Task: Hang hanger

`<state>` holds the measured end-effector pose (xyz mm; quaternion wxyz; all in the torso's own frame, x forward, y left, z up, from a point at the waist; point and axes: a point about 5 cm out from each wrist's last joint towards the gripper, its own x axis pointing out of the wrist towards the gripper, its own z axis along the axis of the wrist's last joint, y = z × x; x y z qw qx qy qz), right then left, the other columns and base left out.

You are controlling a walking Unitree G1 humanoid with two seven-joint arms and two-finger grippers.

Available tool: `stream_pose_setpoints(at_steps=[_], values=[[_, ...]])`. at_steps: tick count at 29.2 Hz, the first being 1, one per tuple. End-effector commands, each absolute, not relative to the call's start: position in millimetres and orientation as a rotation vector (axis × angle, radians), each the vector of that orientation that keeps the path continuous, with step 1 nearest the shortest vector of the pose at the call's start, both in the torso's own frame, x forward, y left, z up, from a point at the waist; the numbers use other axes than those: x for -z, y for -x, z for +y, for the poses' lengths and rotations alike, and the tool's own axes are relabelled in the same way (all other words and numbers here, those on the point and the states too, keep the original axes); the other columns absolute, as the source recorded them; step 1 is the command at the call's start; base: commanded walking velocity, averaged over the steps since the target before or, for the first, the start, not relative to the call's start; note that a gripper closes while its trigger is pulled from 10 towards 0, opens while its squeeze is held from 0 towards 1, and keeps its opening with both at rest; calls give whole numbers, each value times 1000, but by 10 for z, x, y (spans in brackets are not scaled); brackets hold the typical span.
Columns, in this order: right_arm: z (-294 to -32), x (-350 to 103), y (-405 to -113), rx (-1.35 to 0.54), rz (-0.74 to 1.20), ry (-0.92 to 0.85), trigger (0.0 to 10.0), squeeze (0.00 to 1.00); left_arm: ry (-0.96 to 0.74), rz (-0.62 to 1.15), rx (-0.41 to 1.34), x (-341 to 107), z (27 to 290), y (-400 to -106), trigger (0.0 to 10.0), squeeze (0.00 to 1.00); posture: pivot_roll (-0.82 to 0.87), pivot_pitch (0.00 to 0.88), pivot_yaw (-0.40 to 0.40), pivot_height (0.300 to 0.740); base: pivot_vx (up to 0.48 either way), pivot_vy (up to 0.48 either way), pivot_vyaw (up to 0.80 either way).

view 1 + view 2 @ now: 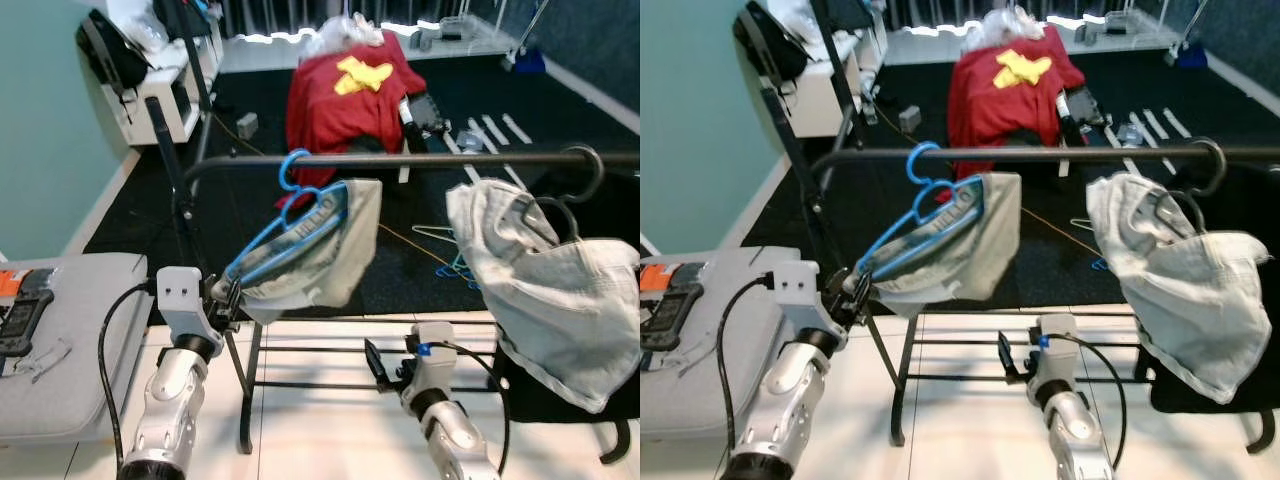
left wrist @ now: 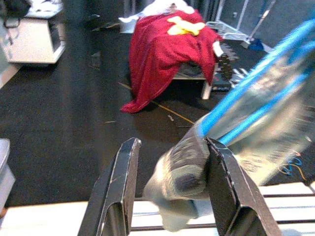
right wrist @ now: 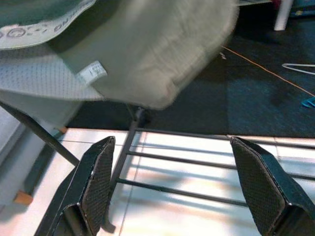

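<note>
Blue hanger (image 1: 290, 225) hooked on rail (image 1: 400, 160), long axis sloping down-left into left gripper (image 1: 228, 293), open around its tip; right gripper (image 3: 177, 196) spread wide.

A black rail (image 1: 420, 159) runs left to right across the scene. The blue hanger (image 1: 290, 215) with its greyish garment (image 1: 330, 250) hooks over it at the left; a pale garment (image 1: 550, 280) on a dark hanger (image 1: 580, 180) hangs at the right. White floor tiles (image 1: 320, 420) lie beneath, dark carpet (image 1: 250, 190) farther off.
</note>
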<state>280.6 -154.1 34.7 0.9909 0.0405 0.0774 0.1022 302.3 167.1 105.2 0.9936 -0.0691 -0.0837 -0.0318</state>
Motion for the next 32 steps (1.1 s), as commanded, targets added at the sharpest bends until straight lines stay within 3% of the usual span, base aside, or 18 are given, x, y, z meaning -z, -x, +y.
stream_pose_setpoints(at_steps=[1,24,29,31,32], values=[[-1486,-313,-2775,-223,174,-86,10000,0,160,-172,47,-1030,1730,-2981,10000,0,-81,64,52,740,0,0,0],[-1446,-394,-2764,-252,102,-107,10000,0,158,-197,67,-1050,1761,-2924,10000,0,-80,58,50,740,0,0,0],[-1492,-529,-2759,-239,-8,-108,10000,0,195,-226,256,-1160,1612,-2861,10000,0,-85,67,48,740,0,0,0],[-1492,-529,-2759,-239,-8,-108,10000,0,195,-226,256,-1160,1612,-2861,10000,0,-85,67,48,740,0,0,0],[-1509,-536,-2759,-235,-11,-104,10000,0,215,-231,350,-1210,1525,-2820,10000,0,-84,67,47,740,0,0,0]])
